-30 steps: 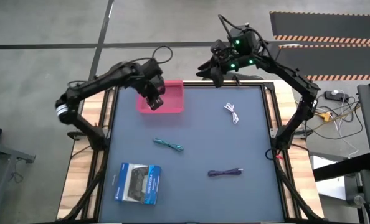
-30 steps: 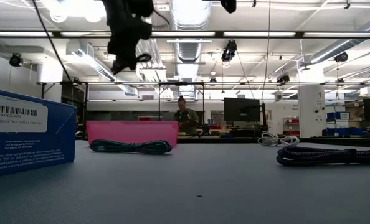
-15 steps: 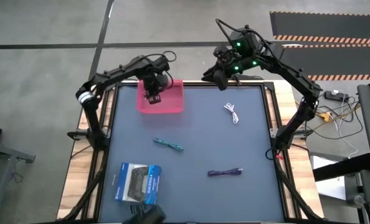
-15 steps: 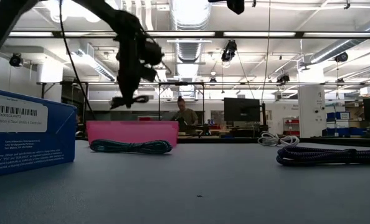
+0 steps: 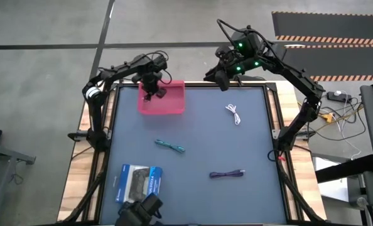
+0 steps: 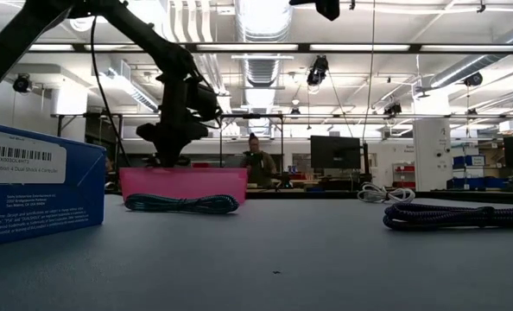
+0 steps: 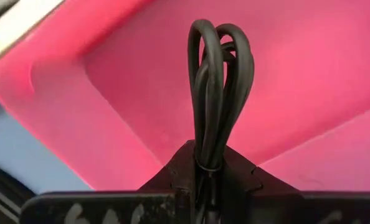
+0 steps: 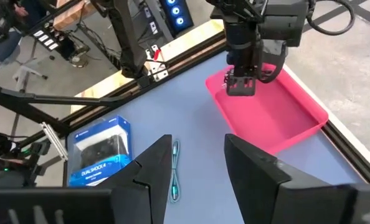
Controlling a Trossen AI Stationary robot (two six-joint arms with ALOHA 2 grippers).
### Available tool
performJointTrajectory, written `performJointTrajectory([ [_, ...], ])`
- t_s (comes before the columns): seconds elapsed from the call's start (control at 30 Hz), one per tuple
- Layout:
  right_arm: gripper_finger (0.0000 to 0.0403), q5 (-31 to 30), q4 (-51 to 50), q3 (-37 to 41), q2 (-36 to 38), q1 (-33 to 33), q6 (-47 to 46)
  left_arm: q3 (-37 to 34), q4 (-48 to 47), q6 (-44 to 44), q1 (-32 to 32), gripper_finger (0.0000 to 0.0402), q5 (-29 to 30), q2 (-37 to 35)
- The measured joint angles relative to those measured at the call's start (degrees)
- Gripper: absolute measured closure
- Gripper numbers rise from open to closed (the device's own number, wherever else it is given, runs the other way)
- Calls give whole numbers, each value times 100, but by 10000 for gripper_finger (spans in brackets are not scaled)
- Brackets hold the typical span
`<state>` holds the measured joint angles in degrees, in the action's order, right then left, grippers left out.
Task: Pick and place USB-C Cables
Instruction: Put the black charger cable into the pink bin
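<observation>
My left gripper (image 5: 154, 94) hangs low over the pink tray (image 5: 174, 105) at the table's far left, shut on the black cable (image 7: 217, 93). In the low view it stands just above the tray's rim (image 6: 213, 173). The white cable (image 5: 234, 114) lies far right on the mat. The teal cable (image 5: 169, 146) lies mid-table and the purple one (image 5: 227, 174) near right. My right gripper (image 5: 219, 80) hovers open, high over the far edge, touching nothing. My left gripper (image 7: 208, 180) pinches the black cable bundle between its two fingers, at a spot (image 7: 208, 158) partway along the bundle. The fingers point down from above and lie along the bundle. The looped end (image 7: 219, 50) sticks out past the fingertips toward the tray floor (image 7: 309, 74). Whether it touches the floor, I cannot tell.
A blue-and-white boxed game controller (image 5: 139, 184) sits at the near left of the mat. The tray's walls (image 8: 300, 127) are low. Bare grey mat (image 5: 205, 144) lies between the cables. A dark shape (image 5: 142, 213) shows at the near edge. A person (image 6: 258, 164) stands far behind the table.
My left gripper, still shut on the black cable, has come down from high above the table to just over the pink tray, drifting slightly toward the far edge. The other cables and the box have not moved.
</observation>
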<state>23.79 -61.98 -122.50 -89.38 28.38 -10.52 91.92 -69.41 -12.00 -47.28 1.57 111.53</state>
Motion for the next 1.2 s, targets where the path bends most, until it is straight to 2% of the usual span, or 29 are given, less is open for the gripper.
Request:
performJointTrajectory([
  [0.17, 264, -4, -2, 2, 0, 0, 5, -31, 160, -614, 2, 377, -6, 0],
  [0.93, 268, -5, -93, 50, 0, 0, 83, -864, 1061, -1162, -4, 376, 28, 0],
  [1.2, 261, -2, -99, 50, 0, 0, 96, -870, 1148, -1169, -26, 334, 26, 0],
])
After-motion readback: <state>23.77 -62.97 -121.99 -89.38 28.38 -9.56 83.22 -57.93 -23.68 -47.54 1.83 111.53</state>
